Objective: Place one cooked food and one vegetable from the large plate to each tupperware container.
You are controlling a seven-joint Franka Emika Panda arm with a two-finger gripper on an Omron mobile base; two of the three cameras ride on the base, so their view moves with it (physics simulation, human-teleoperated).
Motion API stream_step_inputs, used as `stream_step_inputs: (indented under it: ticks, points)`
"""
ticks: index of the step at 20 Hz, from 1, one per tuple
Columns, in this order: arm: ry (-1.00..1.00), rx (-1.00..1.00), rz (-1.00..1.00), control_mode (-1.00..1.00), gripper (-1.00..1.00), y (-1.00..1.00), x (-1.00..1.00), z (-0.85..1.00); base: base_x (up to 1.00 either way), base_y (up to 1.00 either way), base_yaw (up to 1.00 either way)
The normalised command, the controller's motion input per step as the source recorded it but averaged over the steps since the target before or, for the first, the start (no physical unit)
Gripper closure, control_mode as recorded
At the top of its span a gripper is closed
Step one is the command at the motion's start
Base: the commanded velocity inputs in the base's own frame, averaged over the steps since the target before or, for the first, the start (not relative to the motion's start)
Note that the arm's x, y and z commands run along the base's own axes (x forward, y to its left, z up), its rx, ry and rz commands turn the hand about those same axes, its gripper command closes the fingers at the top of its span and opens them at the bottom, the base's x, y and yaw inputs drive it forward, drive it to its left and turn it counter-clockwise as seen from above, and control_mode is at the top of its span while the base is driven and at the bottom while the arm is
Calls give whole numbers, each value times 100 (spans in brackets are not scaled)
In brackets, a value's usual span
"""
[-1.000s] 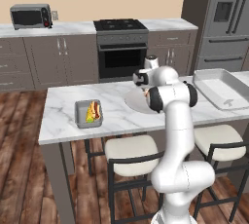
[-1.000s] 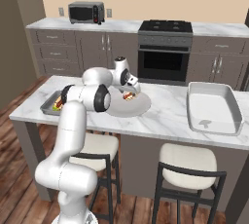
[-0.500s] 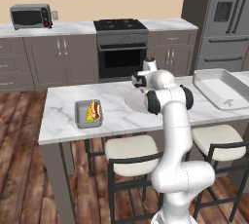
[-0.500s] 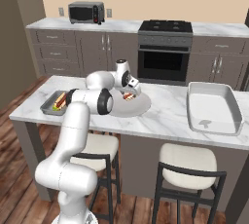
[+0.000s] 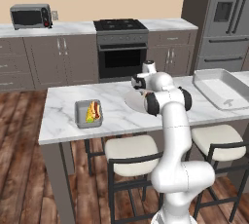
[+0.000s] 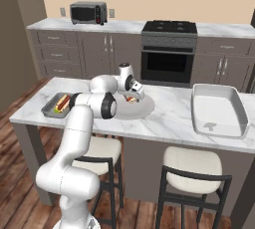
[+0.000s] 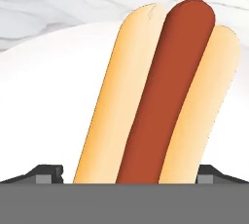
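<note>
- A small grey box with a raised rim (image 5: 88, 114) sat at the left of the left base view, on the white marble counter (image 5: 63, 116). It held a hot dog in a bun (image 5: 90, 114) and another food.
- In the middle, the gripper (image 5: 141, 90) was down over the big round pale plate (image 5: 132, 102).
- In the hand view, a hot dog in a tan bun (image 7: 160, 96) lay on the plate (image 7: 44, 101), between the two finger tips (image 7: 46, 173). They were spread apart.
- At the right sat a big white tray (image 5: 221, 88).
</note>
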Motion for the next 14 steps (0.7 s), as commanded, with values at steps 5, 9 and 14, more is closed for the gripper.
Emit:
stream_step_inputs:
  ticks: [5, 9, 14]
  points:
    - [0, 0, 0, -100, 100, 0, 0, -3, 0, 0, 0]
    - [0, 0, 0, -100, 100, 0, 0, -2, 0, 0, 0]
    - [0, 0, 0, -100, 100, 0, -8, 0, 0, 0, 0]
